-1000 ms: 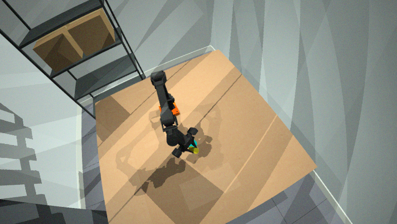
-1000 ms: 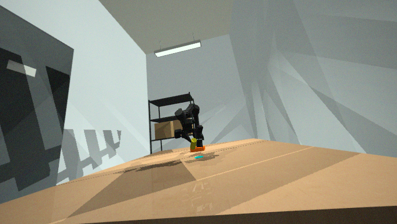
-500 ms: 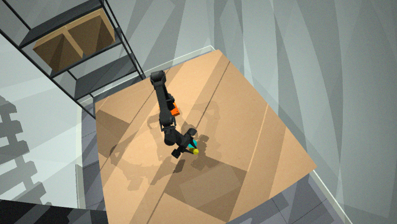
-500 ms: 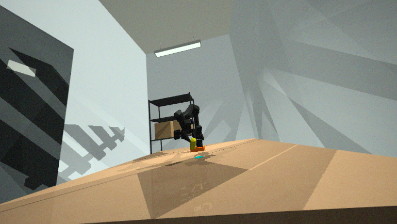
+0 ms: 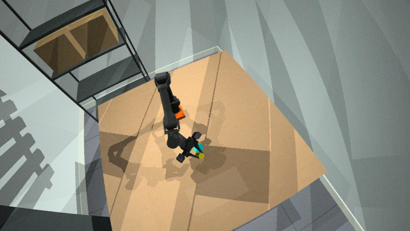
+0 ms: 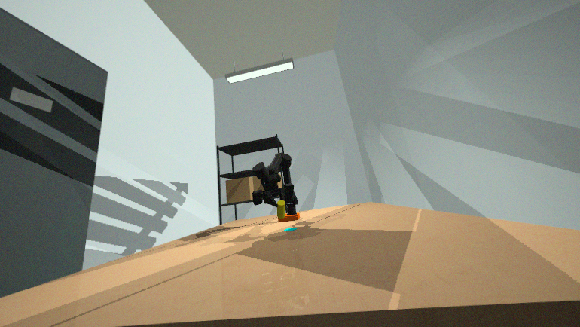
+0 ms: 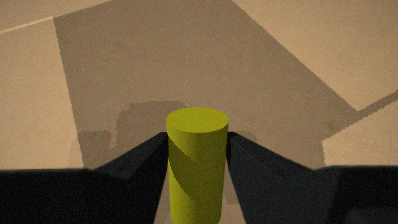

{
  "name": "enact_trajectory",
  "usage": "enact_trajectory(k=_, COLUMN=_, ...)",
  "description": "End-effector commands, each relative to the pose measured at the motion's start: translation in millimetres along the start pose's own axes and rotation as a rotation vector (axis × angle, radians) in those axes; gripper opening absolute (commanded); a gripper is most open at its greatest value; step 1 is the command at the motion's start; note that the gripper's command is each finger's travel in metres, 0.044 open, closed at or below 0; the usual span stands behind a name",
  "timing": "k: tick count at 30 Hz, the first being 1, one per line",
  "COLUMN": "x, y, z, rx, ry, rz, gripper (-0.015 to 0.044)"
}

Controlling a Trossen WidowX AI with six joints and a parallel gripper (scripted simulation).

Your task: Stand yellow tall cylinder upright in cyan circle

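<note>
My gripper (image 5: 194, 151) (image 6: 276, 203) (image 7: 197, 139) is shut on the yellow tall cylinder (image 5: 200, 155) (image 6: 281, 209) (image 7: 196, 165). In the exterior view the cylinder stands upright in the fingers, lifted above the table. The cyan circle (image 5: 200, 147) (image 6: 291, 229) is a flat disc on the table; in the top view it shows partly under the gripper, right beside the cylinder. In the wrist view the cylinder fills the gap between the two dark fingers and the circle is hidden.
The orange part on the table is the arm's own base. A black shelf rack (image 5: 85, 71) (image 6: 248, 147) with a cardboard box (image 5: 75, 37) (image 6: 239, 190) stands behind the wooden table (image 5: 244, 120).
</note>
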State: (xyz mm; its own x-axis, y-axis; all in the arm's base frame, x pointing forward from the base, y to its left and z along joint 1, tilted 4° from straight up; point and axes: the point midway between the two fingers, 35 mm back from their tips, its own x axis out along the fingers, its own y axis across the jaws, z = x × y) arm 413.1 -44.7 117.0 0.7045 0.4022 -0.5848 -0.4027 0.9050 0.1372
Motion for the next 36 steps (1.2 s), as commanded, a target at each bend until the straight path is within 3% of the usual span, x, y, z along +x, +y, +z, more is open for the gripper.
enact_trajectory(k=1, x=-1.2, y=-0.2, z=0.6, rx=0.003, ry=-0.025, rz=0.006, gripper=0.0105)
enact_trajectory(k=36, x=-15.6, y=-0.3, z=-2.3, rx=-0.006, ry=-0.223, rz=0.046, gripper=0.0105)
